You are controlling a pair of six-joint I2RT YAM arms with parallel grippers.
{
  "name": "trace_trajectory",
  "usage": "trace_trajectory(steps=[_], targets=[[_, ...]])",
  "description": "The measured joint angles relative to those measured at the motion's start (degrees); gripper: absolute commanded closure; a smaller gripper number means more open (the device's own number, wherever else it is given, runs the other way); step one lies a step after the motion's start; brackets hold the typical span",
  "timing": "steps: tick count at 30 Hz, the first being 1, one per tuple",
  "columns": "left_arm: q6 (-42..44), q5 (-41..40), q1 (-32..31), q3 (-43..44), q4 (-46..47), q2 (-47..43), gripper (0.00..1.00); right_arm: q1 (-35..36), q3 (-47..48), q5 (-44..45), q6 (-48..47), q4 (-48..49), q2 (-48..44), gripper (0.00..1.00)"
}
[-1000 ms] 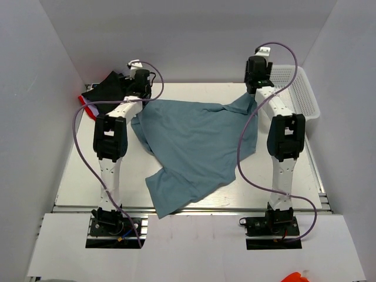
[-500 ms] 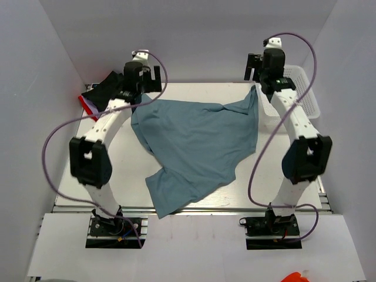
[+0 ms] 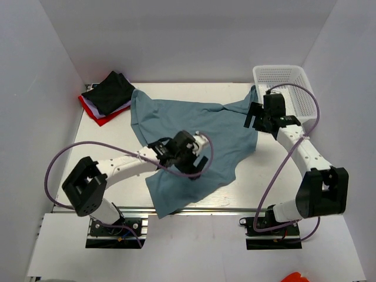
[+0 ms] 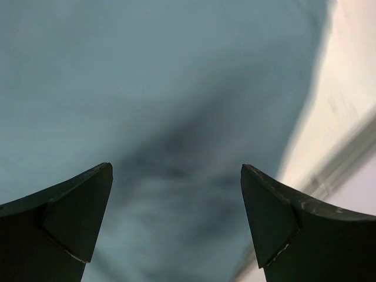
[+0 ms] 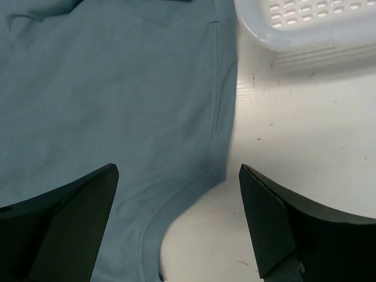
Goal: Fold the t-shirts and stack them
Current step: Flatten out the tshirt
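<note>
Arms both stretch low over the surface (image 3: 276,176). Left end effector (image 3: 194,163), jaws released, hovers above the teal t-shirt (image 3: 194,129) spread mid-surface. Right end effector (image 3: 252,117), likewise released, hangs over its sleeve edge near the basket (image 3: 288,76).

My left arm (image 3: 117,167) reaching low across the middle, left gripper (image 3: 195,166) wide open, right arm (image 3: 302,150) bent inward, right gripper (image 3: 252,117) open too

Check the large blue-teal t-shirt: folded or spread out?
Spread out, not folded. The large blue-teal cotton t-shirt lies rumpled and open across the white table, one corner reaching its near edge.
</note>
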Motion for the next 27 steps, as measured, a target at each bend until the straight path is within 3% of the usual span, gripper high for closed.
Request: trace_trajectory(steps=[9,16,24,27], targets=[[-2.56,-1.64,-15.93,-3.17,-1.09,-1.73,0.07,-0.42,-4.39,1.22,6.71,0.17,-6.23,0.11],[-3.26,-3.78,-20.5,-6.51,3.65,-0.7,0.12,-1.57,-8.59,0.52,9.57,0.15,-6.56,0.11],[-3.34,-7.15,-21.77,-8.63,8.55,4.66,0.34,-3.13,-11.13,-2.49,10.58,-0.04,-7.04,0.11],[-3.21,-8.74,-22.14,-9.6,10.71,5.44,0.49,-3.58,-11.61,-3.34,10.58,-0.11,-6.73,0.11]])
